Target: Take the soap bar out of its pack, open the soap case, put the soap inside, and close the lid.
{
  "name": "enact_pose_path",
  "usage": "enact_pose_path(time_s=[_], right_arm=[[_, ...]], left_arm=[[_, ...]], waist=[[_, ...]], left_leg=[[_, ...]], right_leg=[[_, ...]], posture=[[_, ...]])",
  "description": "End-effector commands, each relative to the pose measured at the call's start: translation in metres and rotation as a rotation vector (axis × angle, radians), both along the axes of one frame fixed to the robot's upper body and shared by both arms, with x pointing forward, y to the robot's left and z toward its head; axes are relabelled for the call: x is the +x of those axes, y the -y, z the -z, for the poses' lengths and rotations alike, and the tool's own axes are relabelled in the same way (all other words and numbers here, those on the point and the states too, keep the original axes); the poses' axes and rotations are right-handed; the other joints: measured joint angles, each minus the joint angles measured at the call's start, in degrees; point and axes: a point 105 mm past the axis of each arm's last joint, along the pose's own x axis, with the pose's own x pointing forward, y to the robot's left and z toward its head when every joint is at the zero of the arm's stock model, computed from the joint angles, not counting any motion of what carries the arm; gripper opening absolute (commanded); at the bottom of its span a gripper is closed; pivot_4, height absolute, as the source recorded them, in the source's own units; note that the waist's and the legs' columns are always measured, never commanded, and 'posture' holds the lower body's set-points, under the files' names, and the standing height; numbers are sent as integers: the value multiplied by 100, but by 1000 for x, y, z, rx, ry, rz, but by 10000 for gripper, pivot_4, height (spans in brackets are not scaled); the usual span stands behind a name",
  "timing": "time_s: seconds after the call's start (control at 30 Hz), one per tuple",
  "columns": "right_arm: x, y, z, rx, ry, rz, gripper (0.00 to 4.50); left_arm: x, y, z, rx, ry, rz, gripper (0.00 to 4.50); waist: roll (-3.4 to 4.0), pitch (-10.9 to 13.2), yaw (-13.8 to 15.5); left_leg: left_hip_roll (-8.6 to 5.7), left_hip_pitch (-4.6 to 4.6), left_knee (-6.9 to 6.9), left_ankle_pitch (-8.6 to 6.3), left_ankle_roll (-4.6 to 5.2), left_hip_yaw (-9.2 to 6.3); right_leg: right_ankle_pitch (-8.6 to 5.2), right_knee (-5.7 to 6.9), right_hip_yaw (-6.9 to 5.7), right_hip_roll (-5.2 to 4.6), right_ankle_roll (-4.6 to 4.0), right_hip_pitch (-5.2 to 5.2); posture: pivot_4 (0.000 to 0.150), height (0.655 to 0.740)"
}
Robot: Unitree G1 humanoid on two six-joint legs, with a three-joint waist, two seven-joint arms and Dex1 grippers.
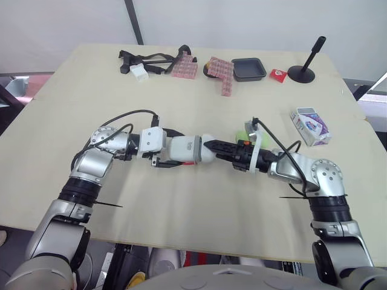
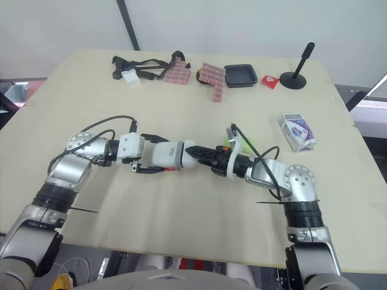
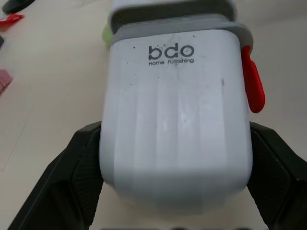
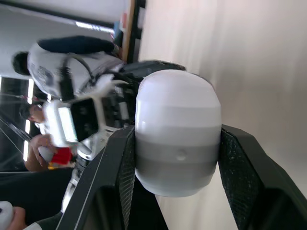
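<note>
Soap case (image 3: 175,129) was a white, rounded plastic box with faint lengthwise ribs, a grey band round it, a red tab (image 3: 253,81) on one side and the print "bdo Home Furnishing" just below the band. It lay level over the worktop (image 1: 181,229), held between the two pincers, which faced each other tip to tip.

The left pincer (image 3: 175,182) was spread to the full width of the case and clenched on its plain white end, its black fingers (image 3: 81,167) pressed one to each flank. The right pincer (image 4: 177,167) grasped the opposite end in the same way, spread less wide, with the grey band sitting between its tips.

Something light green (image 1: 240,135) lay on the worktop just behind the right pincer; what it was could not be told. The soap pack (image 1: 310,125), a white and purple carton, lay flat on the worktop beyond the right pincer's wrist, well apart from the case.
</note>
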Motion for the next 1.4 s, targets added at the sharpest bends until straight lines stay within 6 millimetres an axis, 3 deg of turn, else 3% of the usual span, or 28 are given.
enact_pose_path(time_s=[0.03,0.3,0.47,0.77,0.9,1.03,1.2,1.3,1.4], right_arm=[[2,10,-28,122,64,73,20404],[-7,25,-28,35,104,116,20404],[-12,62,-23,-217,159,236,20404],[-11,132,-42,-523,214,399,20404],[-9,160,-31,-747,121,404,20404],[2,184,-19,-854,-6,466,20404],[10,194,-4,-913,-115,478,20404],[9,194,14,-966,-191,450,20404],[14,192,18,-961,-214,461,20404]], left_arm=[[4,1,-19,-74,61,-14,34860],[6,-4,-16,-65,49,-26,34860],[12,-7,-15,-75,44,-49,34860],[14,-6,-6,-48,42,-33,34860],[13,-1,-3,-45,45,-13,34860],[14,1,-1,-46,55,-20,34860],[16,5,0,-54,64,-26,34860],[16,5,0,-55,69,-28,34860],[16,5,-1,-55,72,-33,34860]], waist=[[0,0,2],[-1,0,6],[-3,1,65],[-4,2,82],[-5,3,121],[-5,3,130],[-5,3,176],[-6,3,204],[-5,4,248]], left_leg=[[0,-2,0,0,0,0],[0,-2,0,0,0,0],[-3,0,0,-1,1,0],[-2,-4,-13,-2,-1,0],[-6,-4,-14,-4,1,-1],[-3,1,-15,-4,1,-3],[-4,-5,-15,-6,2,-3],[-4,-3,-14,-8,1,-3],[-4,-4,-14,-10,1,-3]], right_leg=[[0,0,0,0,0,0],[0,-1,1,0,0,1],[0,-9,2,-2,3,2],[0,-22,6,1,5,12],[0,-35,10,8,6,20],[1,-41,14,23,6,30],[1,-49,13,30,7,32],[1,-49,7,34,7,33],[2,-53,3,34,8,35]], posture=[[1500,7400],[1500,7400],[1500,7400],[1500,7400],[1500,7400],[1500,7400],[1500,7400],[1500,7400],[1500,7400]])
